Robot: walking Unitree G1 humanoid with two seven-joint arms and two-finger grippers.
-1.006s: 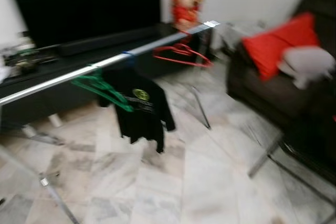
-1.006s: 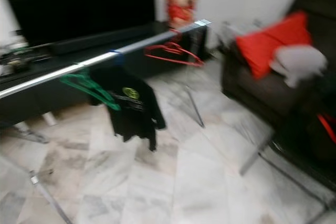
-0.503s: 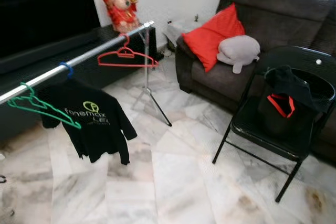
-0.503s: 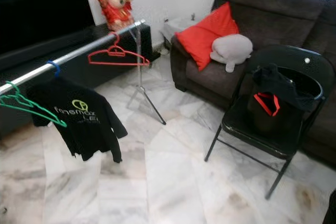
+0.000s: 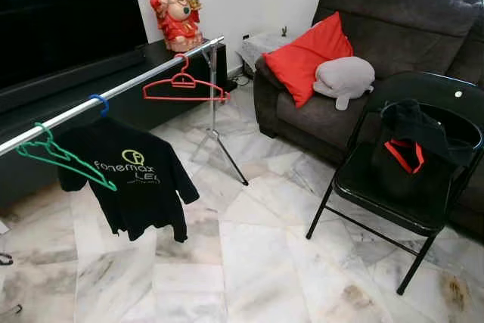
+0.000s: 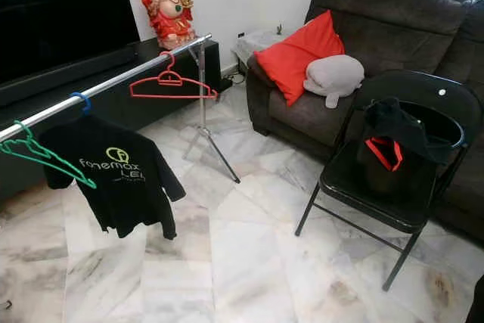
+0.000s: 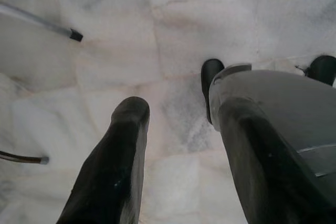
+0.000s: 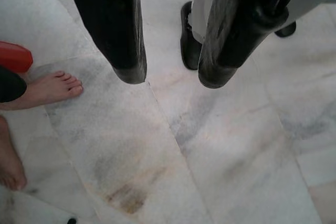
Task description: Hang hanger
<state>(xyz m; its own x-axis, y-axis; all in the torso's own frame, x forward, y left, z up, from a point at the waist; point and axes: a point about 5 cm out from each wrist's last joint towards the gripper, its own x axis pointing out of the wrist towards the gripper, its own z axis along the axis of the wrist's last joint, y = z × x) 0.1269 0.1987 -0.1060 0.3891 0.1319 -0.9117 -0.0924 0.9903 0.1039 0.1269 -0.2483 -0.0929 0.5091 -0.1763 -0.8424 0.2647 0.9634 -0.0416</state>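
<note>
Ahead, rail: a long silver metal clothes rail [image 5: 128,88] runs across the room on thin splayed legs, in front of a low black TV bench [image 5: 91,88].
Red hanger: an empty red plastic hanger [image 5: 184,87] hangs on the rail near its far end.
Blue hanger: a blue hook [image 5: 98,102] sits on the rail and carries a black T-shirt with yellow-green print [image 5: 132,183].
Green hanger: an empty green plastic hanger [image 5: 60,158] hangs tilted on the rail, just beside the T-shirt.
Statue: a red and gold laughing figure [image 5: 175,7] stands on the bench at the rail's far end.
Sofa: a dark brown fabric sofa [image 5: 393,20] holds a red cushion [image 5: 314,54] and a grey plush pillow [image 5: 344,77], touching each other.
Chair: a black folding metal chair [image 5: 408,179] stands before the sofa with a black tub on its seat, a black cloth with red trim [image 5: 412,141] draped over the rim.
Left gripper [image 7: 178,145]: hangs over the white marble floor [image 7: 105,51], fingers spread wide, holding nothing.
Right gripper [image 8: 170,77]: points down at the floor, fingers parted, holding nothing.
Person: a bare foot [image 8: 50,87] rests on the floor near the right gripper.
</note>
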